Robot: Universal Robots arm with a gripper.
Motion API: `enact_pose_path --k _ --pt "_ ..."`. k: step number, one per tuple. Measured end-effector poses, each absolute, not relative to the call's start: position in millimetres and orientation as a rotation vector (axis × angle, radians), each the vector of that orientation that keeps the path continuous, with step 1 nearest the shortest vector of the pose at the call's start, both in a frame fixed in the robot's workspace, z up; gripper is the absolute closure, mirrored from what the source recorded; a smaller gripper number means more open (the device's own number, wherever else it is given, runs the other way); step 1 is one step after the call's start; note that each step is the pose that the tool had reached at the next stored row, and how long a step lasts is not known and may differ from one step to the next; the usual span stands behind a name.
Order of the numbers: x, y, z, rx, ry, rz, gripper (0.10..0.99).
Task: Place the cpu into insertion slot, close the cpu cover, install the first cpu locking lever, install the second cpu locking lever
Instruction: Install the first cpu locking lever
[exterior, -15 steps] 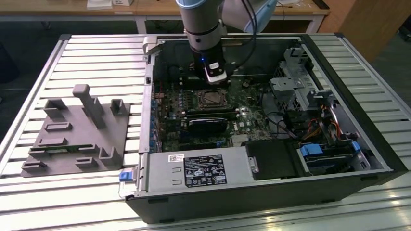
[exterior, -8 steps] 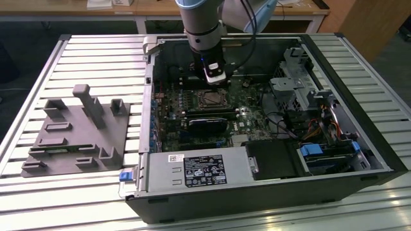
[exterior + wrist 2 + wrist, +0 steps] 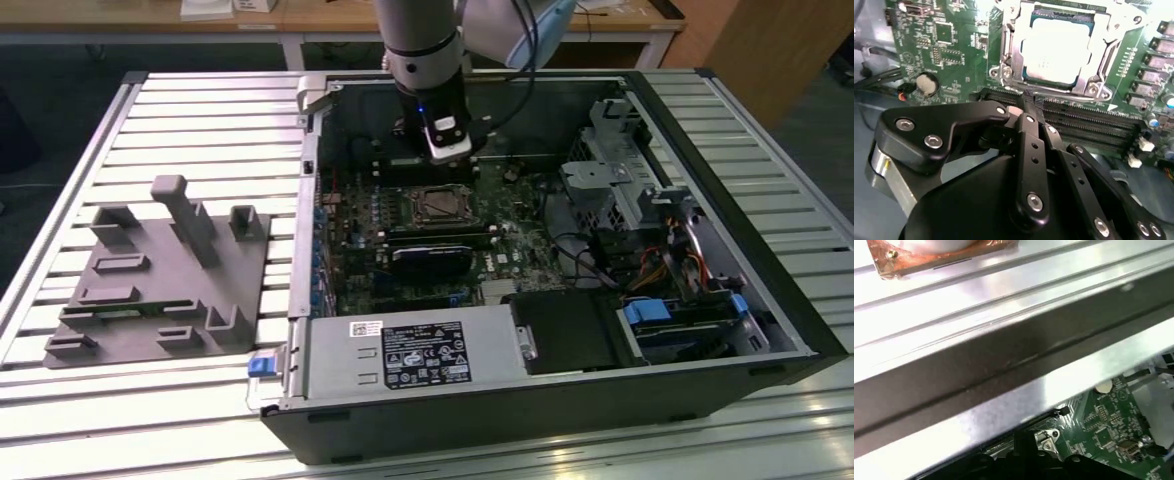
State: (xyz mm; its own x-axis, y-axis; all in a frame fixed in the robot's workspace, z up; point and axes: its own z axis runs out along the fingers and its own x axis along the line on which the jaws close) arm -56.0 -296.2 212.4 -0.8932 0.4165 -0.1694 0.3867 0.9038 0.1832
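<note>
In the second wrist view the cpu, with its pale metal face, lies in the insertion slot on the green motherboard. The silvery cpu cover lies flat around it. My gripper has its black fingers drawn together, their tips just at the socket's edge beside the memory slots, and nothing shows between them. In the exterior view the gripper hangs inside the open computer case just behind the insertion slot.
The case stands open on a slatted metal table, with drive cages and cables on the exterior view's right and the power supply in front. A grey fixture sits at the left. A coin battery lies near the gripper.
</note>
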Motion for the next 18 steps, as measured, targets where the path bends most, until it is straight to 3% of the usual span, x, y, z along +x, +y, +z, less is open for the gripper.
enact_pose_path --k 9,18 --pt "-55.9 -296.2 215.2 0.611 2.864 0.213 0.980" --pt "-54.5 -297.2 214.4 0.608 2.897 0.095 0.980"
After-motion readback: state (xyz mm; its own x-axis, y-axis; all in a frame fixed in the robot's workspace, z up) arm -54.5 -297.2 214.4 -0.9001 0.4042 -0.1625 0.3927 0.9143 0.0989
